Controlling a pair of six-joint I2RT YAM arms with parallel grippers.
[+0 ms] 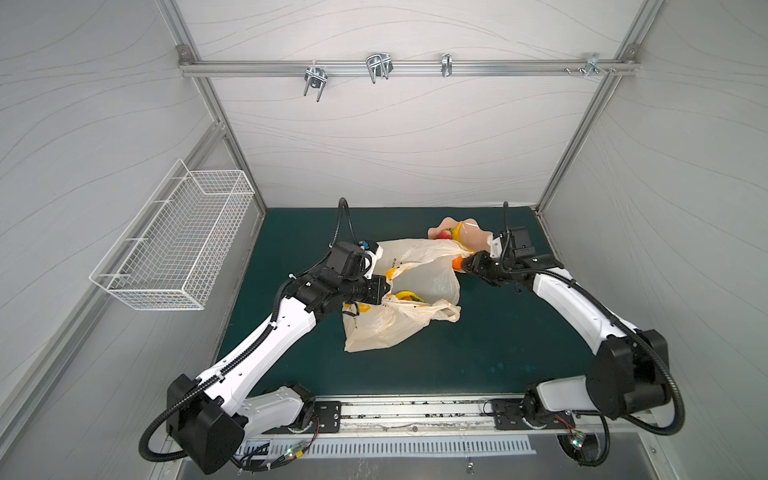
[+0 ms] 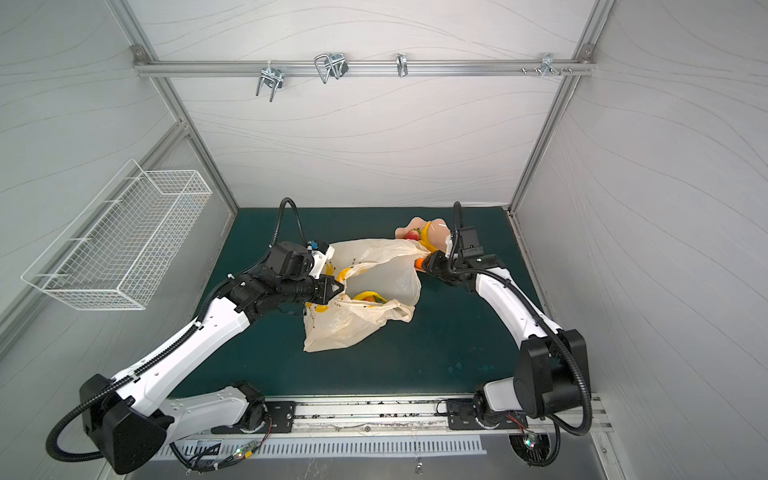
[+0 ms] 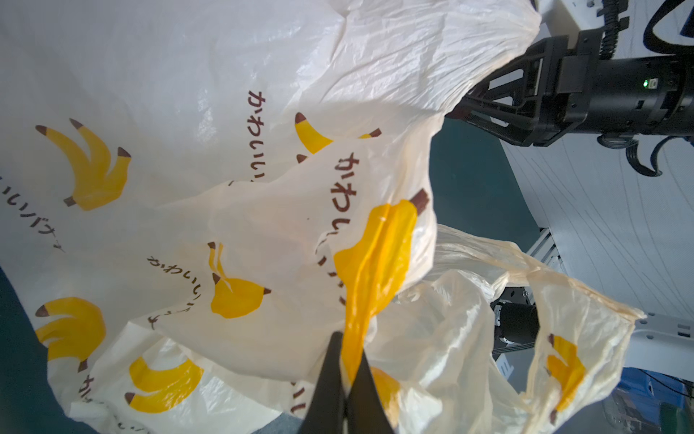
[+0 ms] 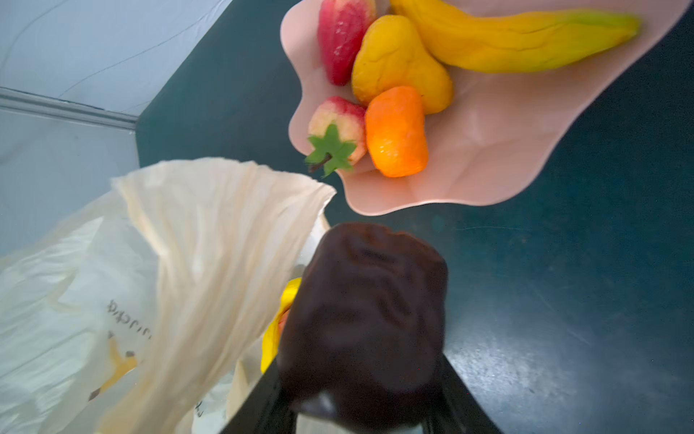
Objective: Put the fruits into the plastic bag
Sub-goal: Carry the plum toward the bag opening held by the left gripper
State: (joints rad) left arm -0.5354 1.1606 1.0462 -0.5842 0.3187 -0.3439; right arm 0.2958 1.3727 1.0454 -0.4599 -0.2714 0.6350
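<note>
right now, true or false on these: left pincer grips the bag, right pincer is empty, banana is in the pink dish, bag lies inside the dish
1. The left pincer grips the plastic bag: true.
2. The right pincer is empty: false; it holds the dark brown piece.
3. The banana lies in the pink dish: true.
4. The plastic bag lies inside the pink dish: false; it rests on the green mat beside it.
</note>
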